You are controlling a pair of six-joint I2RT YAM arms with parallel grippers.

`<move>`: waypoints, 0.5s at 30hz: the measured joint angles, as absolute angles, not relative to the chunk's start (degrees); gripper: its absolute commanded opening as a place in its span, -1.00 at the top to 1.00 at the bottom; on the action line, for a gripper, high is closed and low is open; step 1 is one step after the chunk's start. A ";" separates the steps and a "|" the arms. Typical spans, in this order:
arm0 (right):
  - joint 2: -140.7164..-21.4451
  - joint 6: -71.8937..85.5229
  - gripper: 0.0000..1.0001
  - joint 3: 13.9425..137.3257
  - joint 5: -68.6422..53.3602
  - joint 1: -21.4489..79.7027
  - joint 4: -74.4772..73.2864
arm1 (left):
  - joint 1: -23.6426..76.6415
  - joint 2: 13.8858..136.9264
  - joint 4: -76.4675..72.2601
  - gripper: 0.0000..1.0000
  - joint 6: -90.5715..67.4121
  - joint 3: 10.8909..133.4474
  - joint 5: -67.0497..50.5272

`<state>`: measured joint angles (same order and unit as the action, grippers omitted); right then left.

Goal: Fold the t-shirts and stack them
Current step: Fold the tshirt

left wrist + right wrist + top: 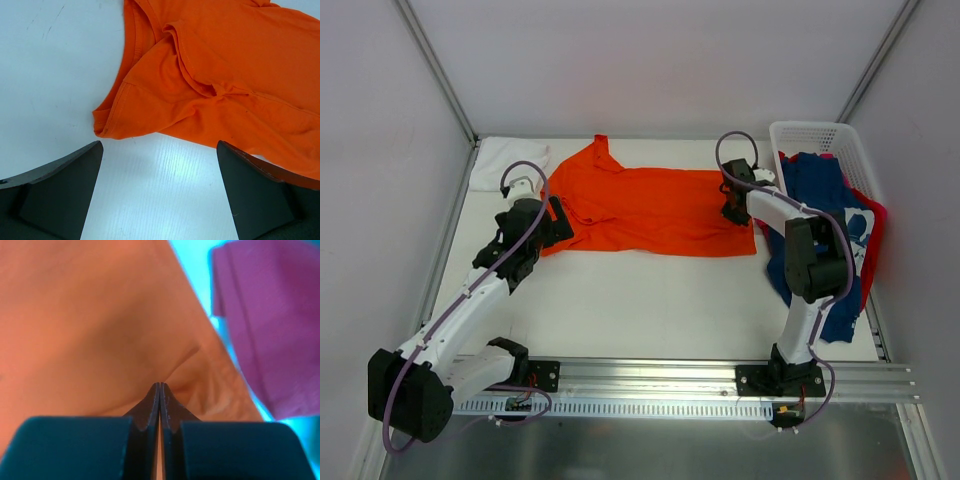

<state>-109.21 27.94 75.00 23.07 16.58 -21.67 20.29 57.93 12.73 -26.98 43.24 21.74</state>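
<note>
The orange t-shirt (640,205) lies spread sideways on the table's far half. My left gripper (555,225) is open just short of its left sleeve; in the left wrist view the sleeve and hem (215,75) lie just beyond the gripper (159,150), with bare table between the fingers. My right gripper (732,212) is at the shirt's right edge, shut on a pinch of the orange cloth (90,330), which puckers at the gripper's tips (160,386). A white t-shirt (505,162) lies folded at the far left. A navy t-shirt (820,230) and a pink-red one (876,225) spill from the basket.
The white lattice basket (820,135) stands at the far right against the wall. The navy cloth hangs over its near side onto the table beside my right arm. White walls close in the table on three sides. A metal rail (650,375) runs along the near edge.
</note>
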 measured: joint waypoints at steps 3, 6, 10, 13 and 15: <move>-110.24 27.90 0.99 76.01 23.11 15.00 -21.85 | 20.29 57.82 12.75 -0.98 -26.98 43.11 22.02; -111.74 27.42 0.99 78.59 22.96 13.72 -21.87 | 20.29 57.45 12.73 -0.98 -26.98 43.09 22.52; -110.78 26.41 0.99 79.68 23.07 13.98 -21.78 | 20.29 57.19 12.73 -0.98 -26.98 42.74 23.03; -106.39 25.56 0.99 78.65 24.43 16.14 -22.33 | 20.29 57.21 12.73 -0.98 -26.98 42.41 23.03; -102.21 25.34 0.99 77.54 25.39 17.98 -22.92 | 20.29 57.21 12.75 -0.98 -27.00 42.24 23.00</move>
